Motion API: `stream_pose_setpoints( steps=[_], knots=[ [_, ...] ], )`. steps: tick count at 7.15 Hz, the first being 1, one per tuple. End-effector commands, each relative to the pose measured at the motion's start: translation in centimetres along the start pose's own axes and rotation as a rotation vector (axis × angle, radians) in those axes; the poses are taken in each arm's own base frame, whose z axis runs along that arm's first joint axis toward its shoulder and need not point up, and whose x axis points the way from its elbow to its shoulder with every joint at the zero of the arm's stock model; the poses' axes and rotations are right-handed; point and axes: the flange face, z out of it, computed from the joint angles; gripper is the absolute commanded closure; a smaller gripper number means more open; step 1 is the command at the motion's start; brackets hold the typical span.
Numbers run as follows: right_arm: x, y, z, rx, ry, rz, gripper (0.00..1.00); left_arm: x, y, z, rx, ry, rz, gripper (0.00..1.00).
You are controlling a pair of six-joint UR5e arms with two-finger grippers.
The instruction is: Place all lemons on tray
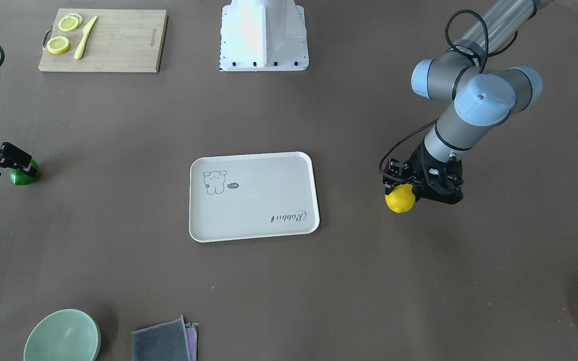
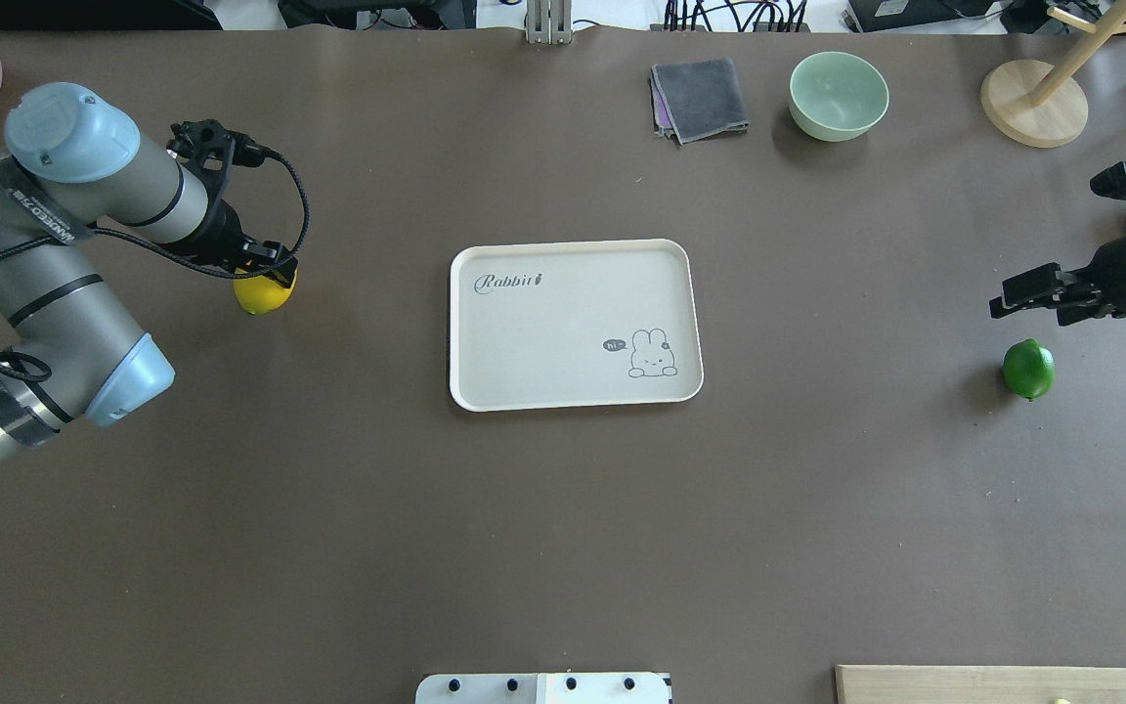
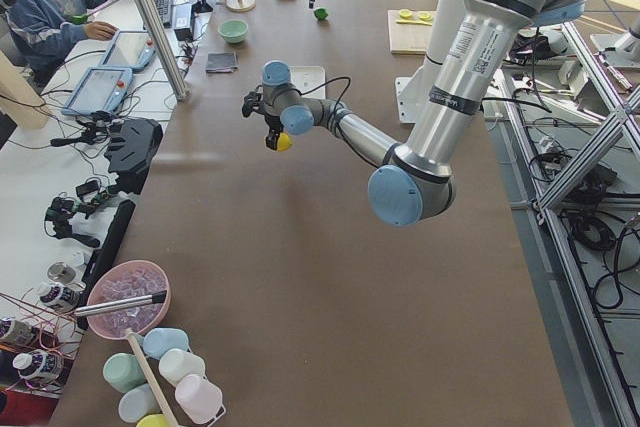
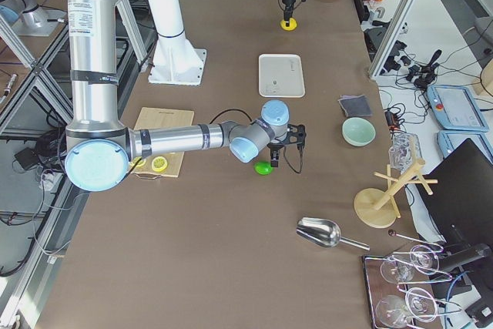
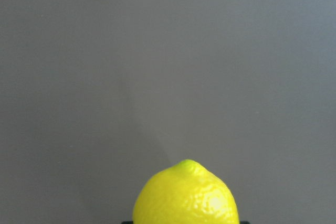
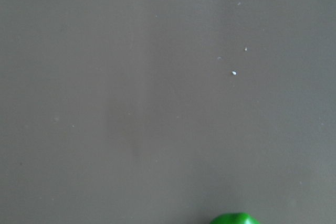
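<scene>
**Q:** Brown matting is seen across the whole table [image 2: 563, 548]. Where is the tray located?

**A:** The tray [image 2: 573, 323] is laid flat at the centre of the overhead view, rabbit drawing at its lower right corner.

**Q:** Where are the lemons found?

**A:** The yellow lemon [image 2: 265, 296] is found left of centre in the overhead view, well apart from the tray's left rim. The green lemon [image 2: 1028, 369] is seated on the matting at the right of that view, likewise well apart from the tray.

**Q:** How is the left gripper set?

**A:** The left gripper [image 2: 265, 266] is positioned directly over the yellow lemon and is touching it. The fruit is shown at bottom centre of the left wrist view. The fingers are clamped on it.

**Q:** And the right gripper?

**A:** The right gripper [image 2: 1030, 298] is held near the green lemon, toward the upper side of it in the overhead view. Its fingers [image 2: 1017, 288] are spread apart, with nothing gripped.

**Q:** What else is shown?

**A:** A cutting board [image 1: 118, 45] with lemon slices [image 1: 63, 35] is placed at the upper left of the front-facing view. A bowl [image 1: 62, 336] and cloth [image 1: 161, 343] are placed at its lower left.
</scene>
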Motion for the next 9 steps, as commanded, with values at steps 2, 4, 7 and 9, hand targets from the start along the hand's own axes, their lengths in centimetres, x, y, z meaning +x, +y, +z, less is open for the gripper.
stream_pose_setpoints(
  steps=[2,4,7,9],
  knots=[
    [2.1,1.6,1.3,-0.038,0.03,0.025,0.11,8.9,-0.2,-0.8,-0.008,0.097,-0.106,1.0],
    [2.2,2.5,2.9,-0.072,0.042,0.022,0.19,12.8,-0.9,1.0,0.014,0.083,-0.122,1.0],
    [1.8,2.6,3.5,-0.091,0.035,0.017,1.0,16.6,-0.2,2.6,0.022,0.082,-0.137,1.0],
    [-2.4,1.4,2.2,-0.083,-0.015,-0.026,1.0,19.2,0.8,4.5,0.024,0.07,-0.129,1.0]
  ],
)
